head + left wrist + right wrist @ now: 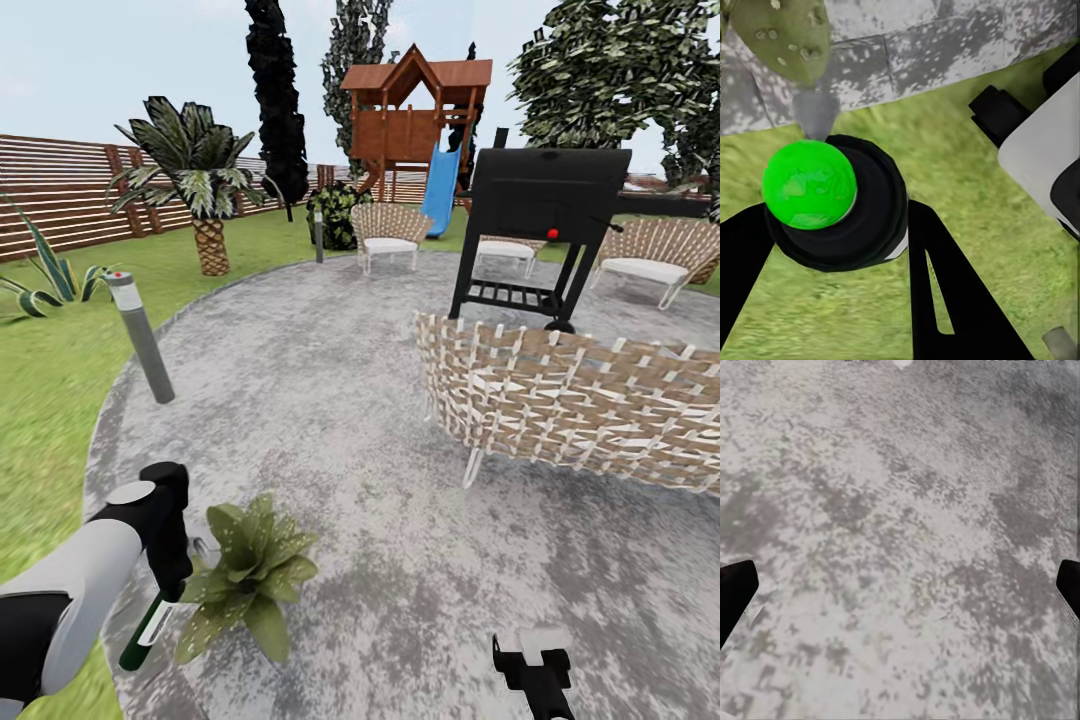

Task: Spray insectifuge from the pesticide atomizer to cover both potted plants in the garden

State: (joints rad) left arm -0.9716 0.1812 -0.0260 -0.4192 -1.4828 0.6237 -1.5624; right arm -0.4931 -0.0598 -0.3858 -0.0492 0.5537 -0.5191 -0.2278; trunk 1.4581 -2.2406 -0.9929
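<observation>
My left gripper (168,575) is shut on the pesticide atomizer (148,628), whose dark body with a pale label hangs below the black fingers at the patio's edge. In the left wrist view the atomizer (832,202) appears end-on as a black round body with a bright green cap, between the two black fingers (952,300). One potted plant (250,575), a low green rosette, stands right beside it on the gravel; a leaf (784,34) of it shows close by. The second potted plant is out of view. My right gripper (535,662) hangs open over bare gravel (900,510).
A wicker chair (570,400) and a black grill (545,230) stand on the gravel patio (330,400) to the right. A grey lamp post (140,340) leans at the patio's left rim. Lawn (50,400), an agave (45,275), a palm (200,190) and the fence (50,195) lie beyond.
</observation>
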